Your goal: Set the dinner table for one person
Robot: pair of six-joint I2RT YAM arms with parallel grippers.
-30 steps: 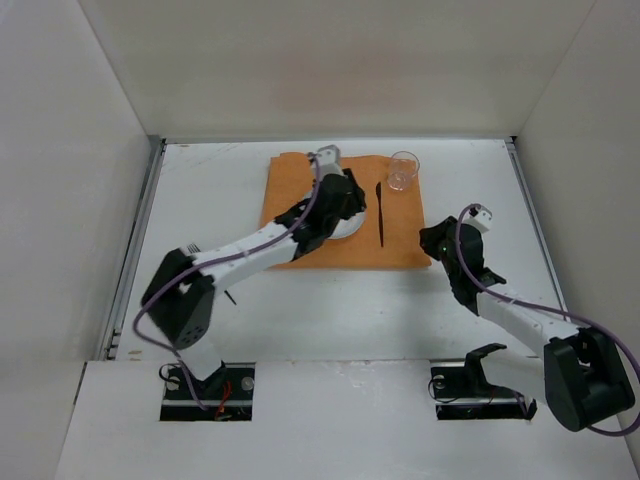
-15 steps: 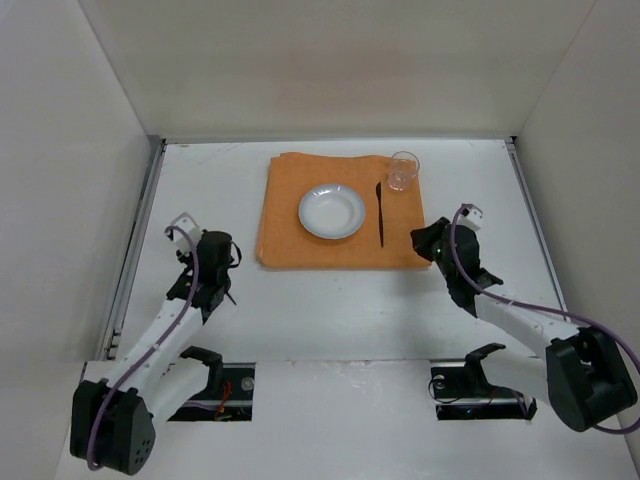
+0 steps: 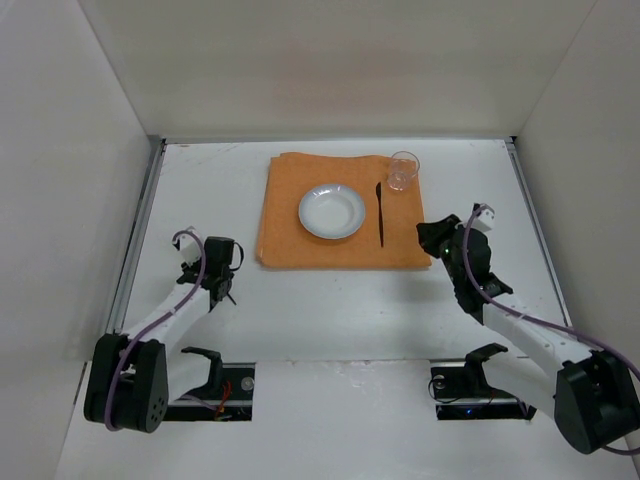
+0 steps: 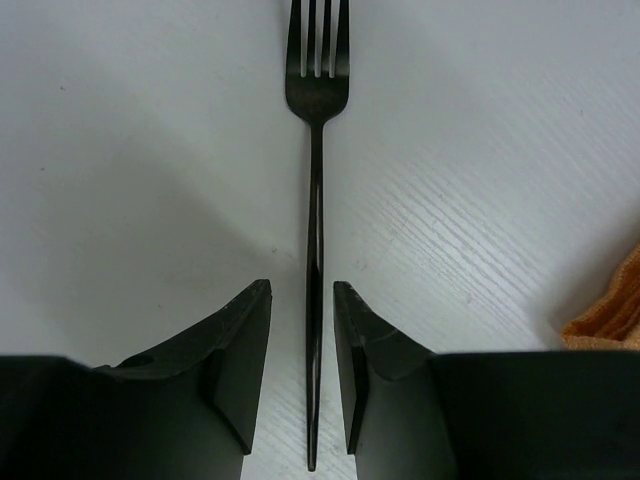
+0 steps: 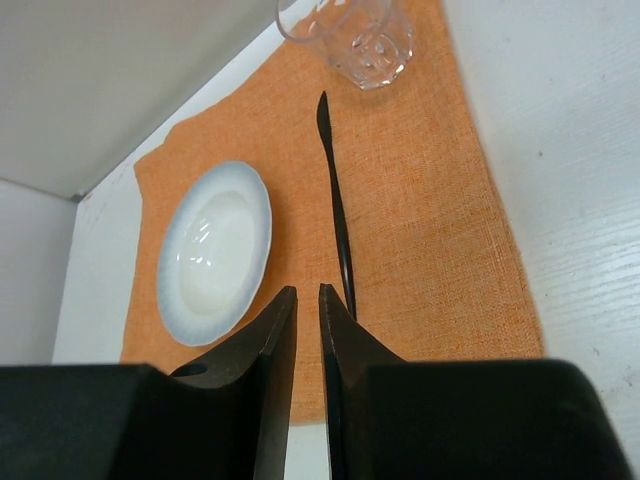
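On the white dinner table (image 3: 330, 300) lies an orange mat (image 3: 290, 240) with a white plate (image 3: 331, 211), a black knife (image 3: 380, 215) to its right, and a clear glass (image 3: 403, 171) at its far right corner. A black fork (image 4: 315, 200) lies flat on the bare table left of the mat. My left gripper (image 4: 302, 300) is open and straddles the fork's handle with a gap on each side. In the top view that left gripper (image 3: 226, 283) sits over the fork (image 3: 231, 298). My right gripper (image 5: 308, 295) is shut with nothing in it, hovering by the mat's near right corner.
White walls enclose the table on three sides, with metal rails (image 3: 135, 250) along left and right. In the right wrist view the plate (image 5: 215, 250), the knife (image 5: 338, 210) and the glass (image 5: 350, 35) lie ahead on the mat (image 5: 430, 220). A mat corner (image 4: 610, 310) shows right of the fork.
My left arm pulled back from the plate, swung to the left side, and has settled lower over the fork. The right gripper shifted slightly.
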